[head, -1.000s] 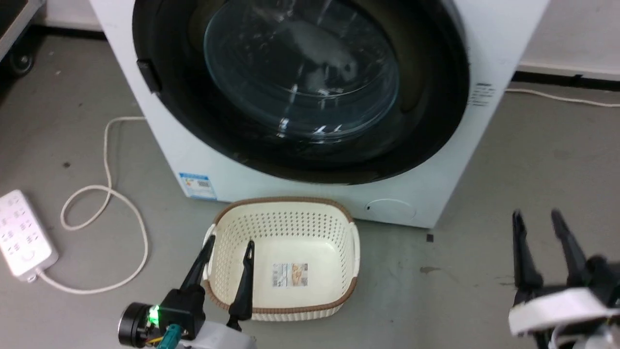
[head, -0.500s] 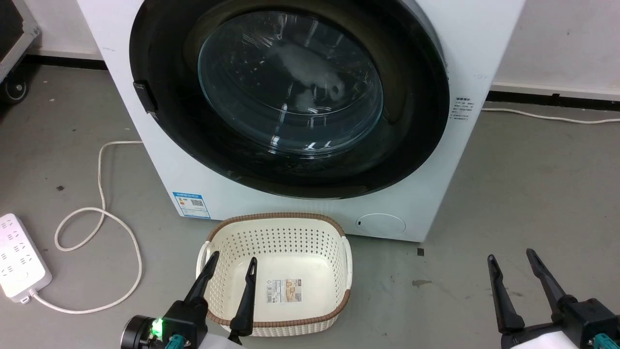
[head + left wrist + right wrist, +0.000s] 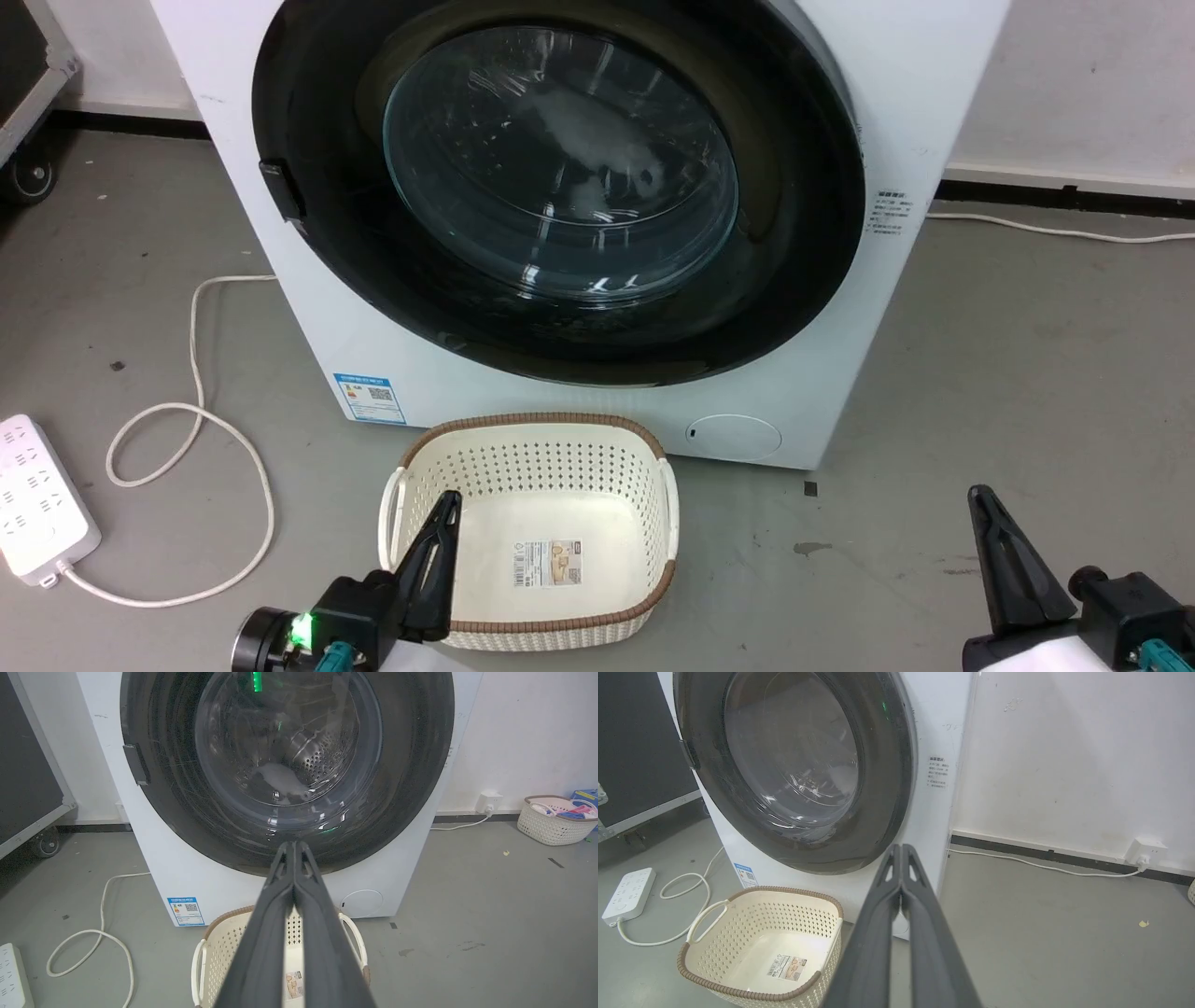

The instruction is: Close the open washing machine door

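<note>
The washing machine (image 3: 920,103) is a white front loader standing straight ahead. The washing machine door (image 3: 560,159), with its wide glossy black rim and bulging glass bowl, lies flat against the machine's front, its handle at the left rim. Through the glass in the left wrist view the door (image 3: 287,756) shows the steel drum behind it. My left gripper (image 3: 449,501) hangs low over a basket, shut and empty, well short of the door. My right gripper (image 3: 978,495) sits at the lower right over the floor, also shut and empty. The right wrist view sees the door (image 3: 794,760) at an angle.
A cream perforated basket (image 3: 532,420) with a brown rim stands on the floor right in front of the machine. A white power strip (image 3: 37,504) and its looped cord (image 3: 196,411) lie at the left. A wheeled black case (image 3: 28,779) is far left; another basket (image 3: 551,826) with clothes is far right.
Both grippers have gone from open to shut with nothing between their fingers. The head camera shifted early on; the door and basket stay put.
</note>
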### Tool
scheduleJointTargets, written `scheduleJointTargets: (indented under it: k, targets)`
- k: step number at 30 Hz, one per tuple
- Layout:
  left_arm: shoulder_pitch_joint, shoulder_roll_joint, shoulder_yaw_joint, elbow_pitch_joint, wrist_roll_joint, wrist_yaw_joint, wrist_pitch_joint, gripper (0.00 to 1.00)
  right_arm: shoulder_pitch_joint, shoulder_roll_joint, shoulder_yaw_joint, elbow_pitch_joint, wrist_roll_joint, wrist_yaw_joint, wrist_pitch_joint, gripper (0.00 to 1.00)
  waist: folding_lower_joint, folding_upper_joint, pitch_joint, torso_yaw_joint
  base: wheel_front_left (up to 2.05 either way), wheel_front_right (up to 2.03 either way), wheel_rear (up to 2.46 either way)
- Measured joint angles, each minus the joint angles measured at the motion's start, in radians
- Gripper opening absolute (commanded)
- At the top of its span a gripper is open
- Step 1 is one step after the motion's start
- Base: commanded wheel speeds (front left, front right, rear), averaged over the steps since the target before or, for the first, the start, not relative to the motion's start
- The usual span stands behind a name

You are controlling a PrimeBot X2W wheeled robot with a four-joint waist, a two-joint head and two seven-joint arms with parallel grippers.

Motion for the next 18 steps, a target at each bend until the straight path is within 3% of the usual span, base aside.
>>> scheduleJointTargets:
  k: [18]
  targets:
    - [0.000,-0.002,0.025,-0.015,0.010,0.004,0.037,0.00,-0.003,0.000,0.013,-0.008,0.000,0.000,0.039,0.00,0.0001,0.0000,-0.004,-0.010,0.00,0.00,0.00]
